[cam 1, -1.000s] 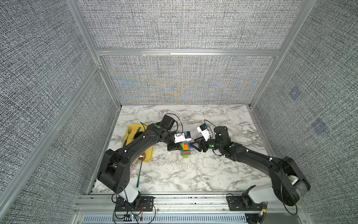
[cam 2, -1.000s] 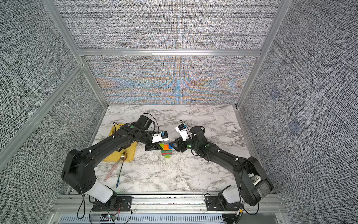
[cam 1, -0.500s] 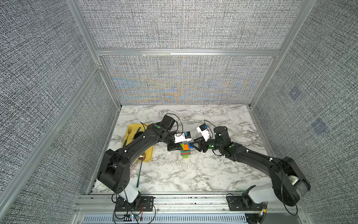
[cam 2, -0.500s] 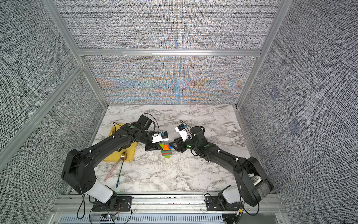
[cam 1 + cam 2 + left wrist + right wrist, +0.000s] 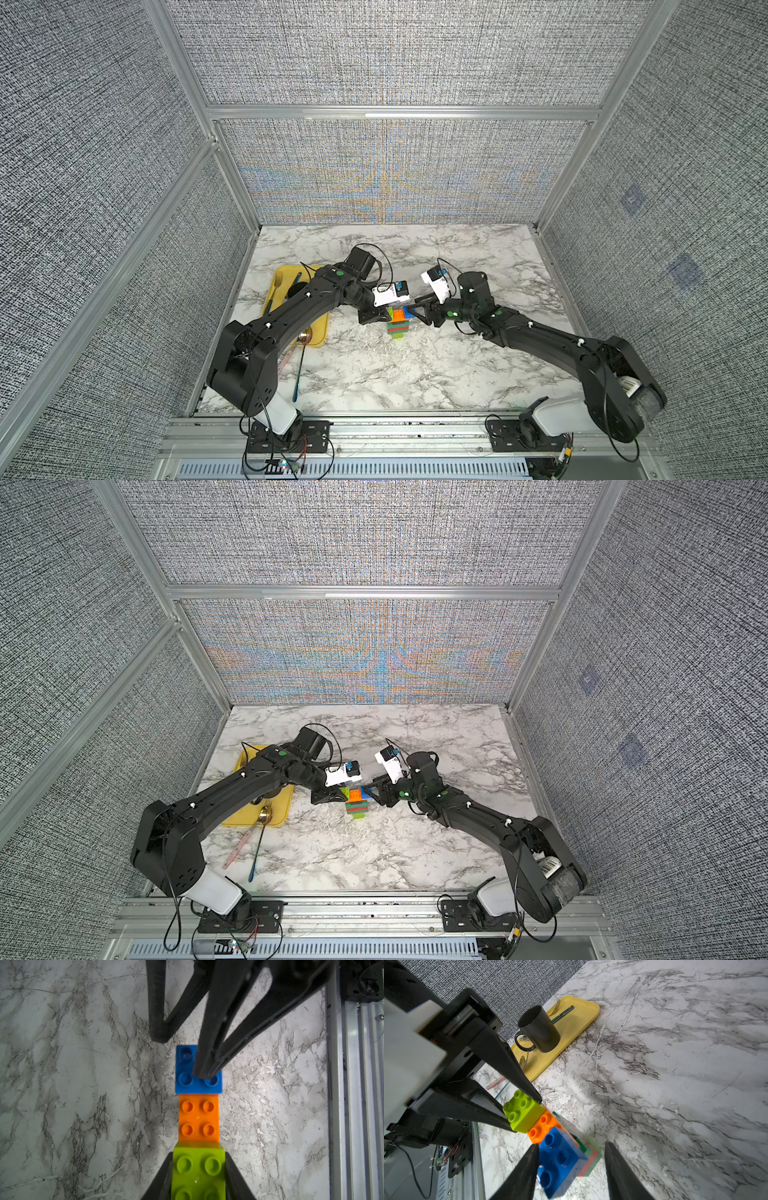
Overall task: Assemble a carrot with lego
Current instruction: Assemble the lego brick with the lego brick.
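Note:
The carrot (image 5: 399, 326) (image 5: 357, 806) stands upright mid-table, a stack of green and red layers (image 5: 589, 1155) under an orange brick (image 5: 198, 1120) (image 5: 542, 1126). A lime brick (image 5: 198, 1169) (image 5: 523, 1111) sits on one end of the orange one, and my left gripper (image 5: 198, 1159) (image 5: 384, 318) is shut on its two sides. A blue brick (image 5: 187, 1082) (image 5: 560, 1159) lies at the other end. My right gripper (image 5: 572, 1146) (image 5: 372, 791) straddles it, open. One finger touches the blue brick and the other stands clear.
A yellow tray (image 5: 318, 336) (image 5: 577, 1014) lies at the left with a black mug (image 5: 538, 1028) and a fork (image 5: 562, 1013). A gold spoon (image 5: 264, 814) and another long-handled utensil (image 5: 297, 378) reach off its front edge. An aluminium rail (image 5: 353, 1084) borders the table's front.
My right gripper's jaws have narrowed a little around the blue brick. Both arms and the stack stay where they were.

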You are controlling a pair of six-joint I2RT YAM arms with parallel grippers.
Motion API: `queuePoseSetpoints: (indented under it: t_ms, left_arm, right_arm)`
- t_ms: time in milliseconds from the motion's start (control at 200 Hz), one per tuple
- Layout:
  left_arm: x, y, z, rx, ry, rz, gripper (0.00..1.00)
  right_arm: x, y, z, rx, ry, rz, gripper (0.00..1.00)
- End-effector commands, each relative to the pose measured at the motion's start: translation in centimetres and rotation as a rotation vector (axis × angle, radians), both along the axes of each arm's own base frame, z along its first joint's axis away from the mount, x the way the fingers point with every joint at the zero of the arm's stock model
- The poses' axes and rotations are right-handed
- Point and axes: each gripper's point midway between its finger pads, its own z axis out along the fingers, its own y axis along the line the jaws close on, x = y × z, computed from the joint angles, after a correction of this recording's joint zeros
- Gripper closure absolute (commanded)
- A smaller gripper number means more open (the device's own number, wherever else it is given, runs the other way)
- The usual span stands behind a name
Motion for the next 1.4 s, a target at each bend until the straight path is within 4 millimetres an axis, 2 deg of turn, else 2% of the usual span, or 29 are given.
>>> queuePoseSetpoints:
  t_ms: [0, 220, 360, 435, 601, 701, 821, 1151, 1391]
  left_arm:
    - [-1.0, 1.5, -2.0, 0.112, 0.043, 0.014, 0.98]
    - [-1.2, 1.8, -3.3, 0.160, 0.067, 0.023, 0.98]
    - [-1.0, 1.5, -2.9, 0.152, 0.062, 0.025, 0.97]
    - [-0.9, 1.0, -1.9, 0.124, 0.056, 0.027, 0.92]
    - [-0.9, 0.0, 0.0, 0.052, 0.049, 0.022, 0.75]
    - [-1.1, -0.2, 0.3, 0.036, 0.047, 0.016, 0.63]
    - [-1.2, -0.4, 0.3, 0.022, 0.056, 0.010, 0.56]
    - [-1.2, -1.0, -0.2, -0.004, 0.084, 0.016, 0.48]
    - [-1.3, -1.7, -0.4, -0.053, 0.099, 0.051, 0.44]
  right_arm:
    - [-0.2, -0.7, -1.8, -0.059, 0.046, -0.030, 0.49]
    - [-0.3, -0.7, -2.1, -0.066, 0.054, -0.032, 0.49]
    - [-0.2, -0.7, -1.9, -0.066, 0.049, -0.033, 0.49]
    - [-0.1, -0.6, -1.7, -0.062, 0.045, -0.032, 0.49]
    - [0.1, -0.4, -1.0, -0.050, 0.035, -0.026, 0.48]
    - [0.2, -0.3, -1.0, -0.051, 0.037, -0.025, 0.47]
    - [0.3, -0.3, -0.7, -0.049, 0.032, -0.027, 0.47]
    - [0.5, -0.1, 0.3, -0.037, 0.013, -0.024, 0.46]
    - [0.5, -0.1, 0.3, -0.035, 0.015, -0.020, 0.46]
